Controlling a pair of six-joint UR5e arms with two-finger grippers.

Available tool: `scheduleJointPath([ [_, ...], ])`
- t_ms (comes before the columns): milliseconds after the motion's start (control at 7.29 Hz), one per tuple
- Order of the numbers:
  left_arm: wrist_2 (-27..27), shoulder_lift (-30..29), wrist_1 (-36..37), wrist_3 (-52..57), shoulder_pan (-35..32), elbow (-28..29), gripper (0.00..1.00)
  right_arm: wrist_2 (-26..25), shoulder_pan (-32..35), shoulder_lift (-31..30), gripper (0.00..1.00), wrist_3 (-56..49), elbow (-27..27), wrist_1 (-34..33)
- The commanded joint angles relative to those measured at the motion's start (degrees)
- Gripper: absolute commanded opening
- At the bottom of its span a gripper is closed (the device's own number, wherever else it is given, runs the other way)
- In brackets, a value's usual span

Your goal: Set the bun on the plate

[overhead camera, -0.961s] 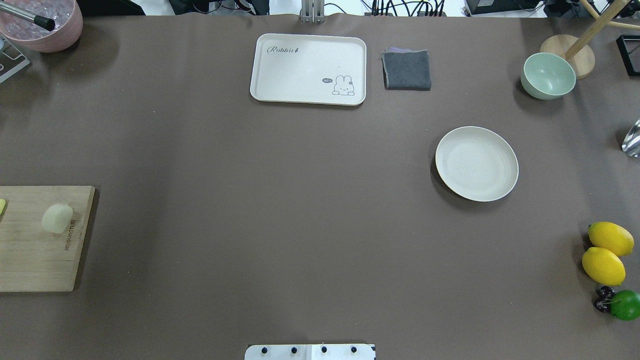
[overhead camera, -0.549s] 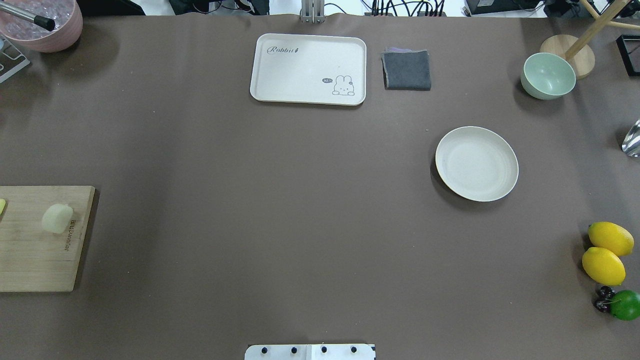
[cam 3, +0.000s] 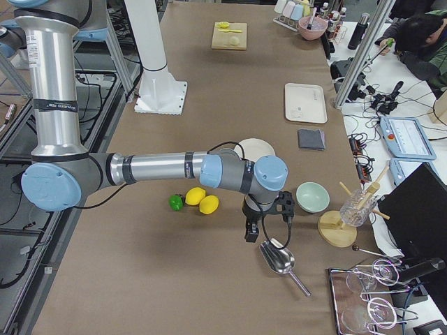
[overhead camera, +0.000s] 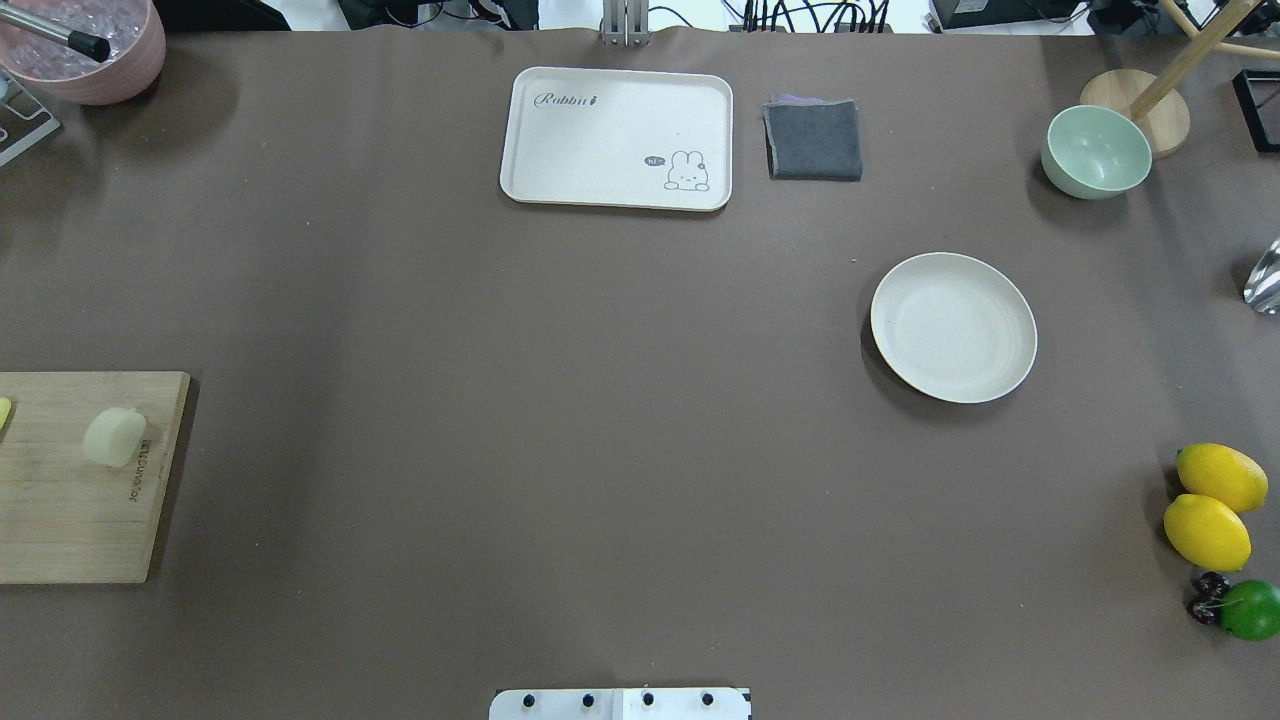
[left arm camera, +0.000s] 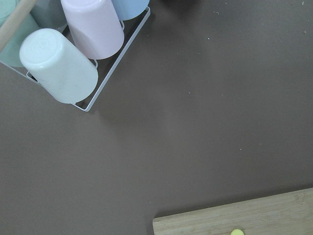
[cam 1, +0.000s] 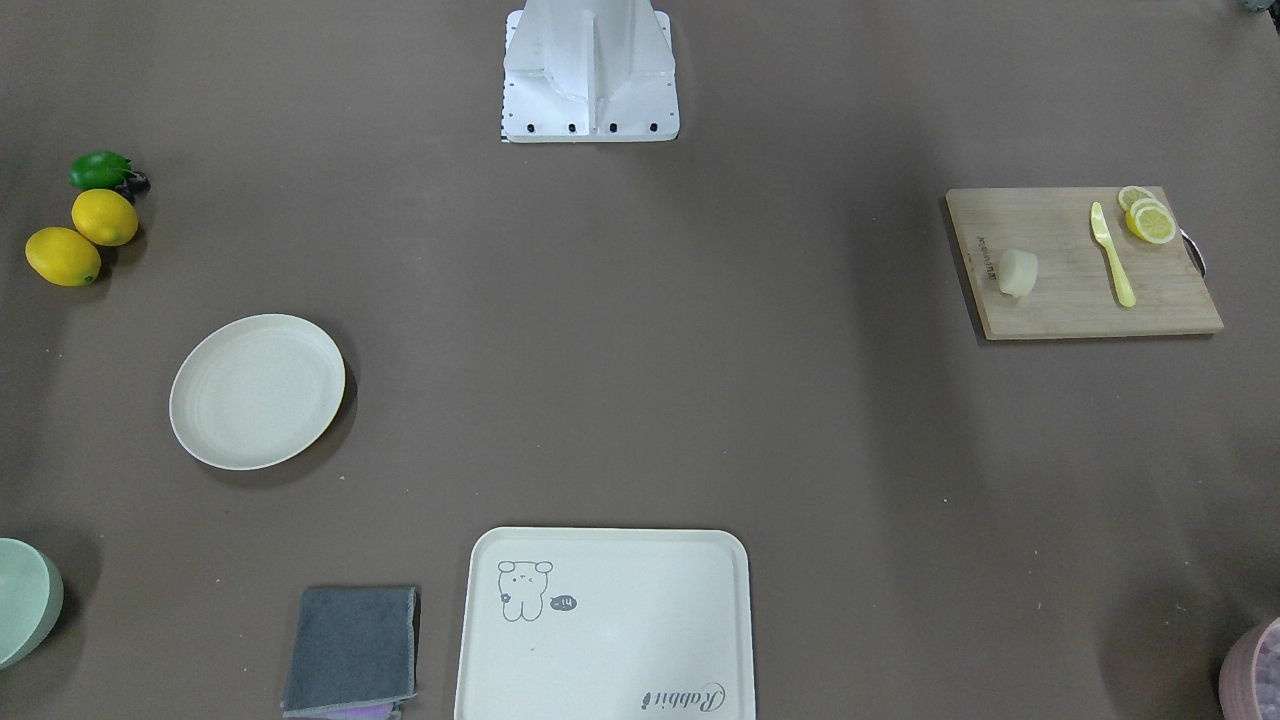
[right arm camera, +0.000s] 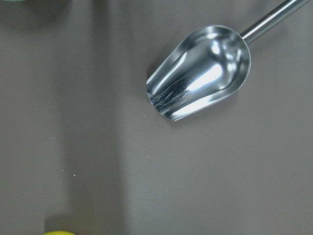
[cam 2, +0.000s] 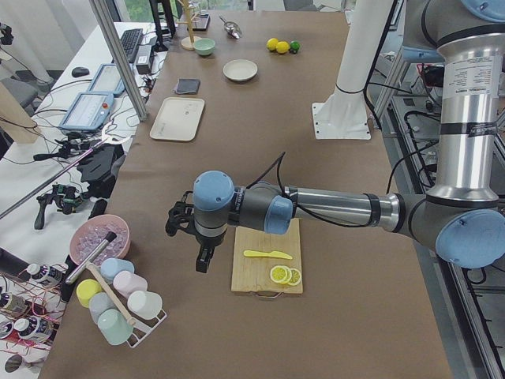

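One brown sheet covers the whole counter, smooth and matte. Going left to right in the overhead view: a pink bowl of ice pieces sits at the far left corner. Nearer the robot, a wooden cutting board runs off the left edge. The bun lies on this board, close to its right edge. In the front-facing view the board also carries a yellow knife and lemon slices.

The left pincer hangs pointing down over the counter just beyond the board, near a wire rack of pastel cups. Its jaws stand wide open.

At the middle of the far edge lies a cream tray with a small drawing, and a folded grey cloth lies just beside it.

Right of centre sits the plate, well apart from the bun. Beyond it stand a pale green bowl and a round wooden stand. Two lemons and a lime are grouped at the right edge.

The right pincer hangs over a metal scoop there. It is wide open too.

Along the counter's far side, desks hold tablets, cables and a keyboard, with a person seated at one.
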Motion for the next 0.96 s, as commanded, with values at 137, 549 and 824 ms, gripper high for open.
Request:
scheduleJointPath([
  [137,0.25,0.54,-0.03,0.0,-0.08,-0.35,0.98,0.0,0.0,0.09,1.0,0.0,0.14,0.0],
  [549,-0.28,0.54,-0.03,-0.09,0.01,-0.79,0.98,0.44,0.0,-0.09,1.0,0.0,0.06,0.09],
  [824,-0.19,0.28,-1.08,0.44,0.01,-2.02,0.98,2.36,0.09,-0.09,1.0,-0.35,1.19,0.09],
])
